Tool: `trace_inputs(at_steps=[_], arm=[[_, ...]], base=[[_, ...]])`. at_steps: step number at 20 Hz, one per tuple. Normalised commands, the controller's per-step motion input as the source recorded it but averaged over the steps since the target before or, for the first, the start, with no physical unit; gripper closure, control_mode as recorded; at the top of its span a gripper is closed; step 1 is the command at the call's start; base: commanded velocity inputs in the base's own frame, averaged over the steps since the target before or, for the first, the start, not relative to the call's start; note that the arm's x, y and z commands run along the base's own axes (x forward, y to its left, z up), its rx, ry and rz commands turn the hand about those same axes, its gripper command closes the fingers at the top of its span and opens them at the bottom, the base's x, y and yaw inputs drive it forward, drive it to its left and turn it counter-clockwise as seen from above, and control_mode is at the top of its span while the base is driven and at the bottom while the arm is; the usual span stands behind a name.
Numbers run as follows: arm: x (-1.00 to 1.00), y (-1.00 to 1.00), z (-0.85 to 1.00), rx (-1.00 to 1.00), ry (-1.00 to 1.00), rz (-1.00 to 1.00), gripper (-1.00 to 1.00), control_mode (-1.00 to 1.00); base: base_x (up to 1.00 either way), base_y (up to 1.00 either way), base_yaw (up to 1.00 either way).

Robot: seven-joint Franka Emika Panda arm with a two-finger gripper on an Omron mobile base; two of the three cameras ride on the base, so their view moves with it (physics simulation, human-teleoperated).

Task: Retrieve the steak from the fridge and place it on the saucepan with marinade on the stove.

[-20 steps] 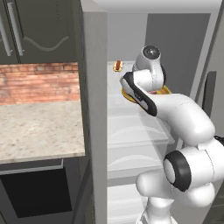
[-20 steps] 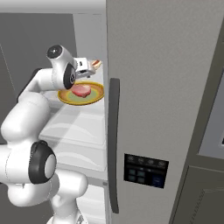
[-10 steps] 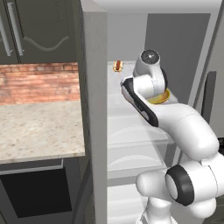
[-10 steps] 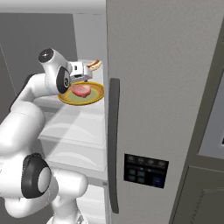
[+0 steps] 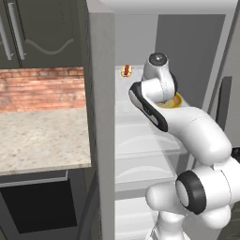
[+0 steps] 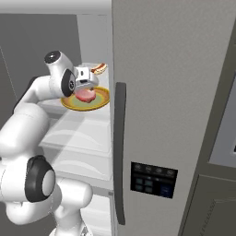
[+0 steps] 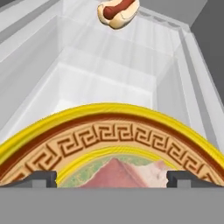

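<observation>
Fridge (image 6: 184, 69) shelf | steak (image 6: 85, 95) flat on plate (image 6: 102, 100), long axis unclear | tool (image 7: 112, 178) spread wide above it

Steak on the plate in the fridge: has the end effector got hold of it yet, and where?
Nothing is held. The end effector is open, its fingertips either side of the steak on the plate.

Fridge shelf (image 6: 73, 120): yellow plate (image 6: 99, 101) near front, hot dog (image 6: 98, 68) behind.
</observation>
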Motion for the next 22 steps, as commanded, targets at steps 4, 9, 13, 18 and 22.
trace_inputs(at_steps=[4,9,13,18,22], arm=[[0.09,-0.05,-0.15,0.00,0.12,0.00,-1.00,-1.00],[0.02,-0.02,-0.21,0.00,0.10,0.00,-1.00,-1.00],[0.00,-0.01,-0.31,0.00,0.05,0.00,-1.00,-1.00],[0.00,0.00,-0.37,0.00,0.00,0.00,1.00,-1.00],[0.00,0.00,-0.29,0.00,0.00,0.00,1.00,-1.00]], base=[[0.00,0.00,0.00],[0.00,0.00,0.00],[0.00,0.00,0.00],[0.00,0.00,0.00],[0.00,0.00,0.00]])
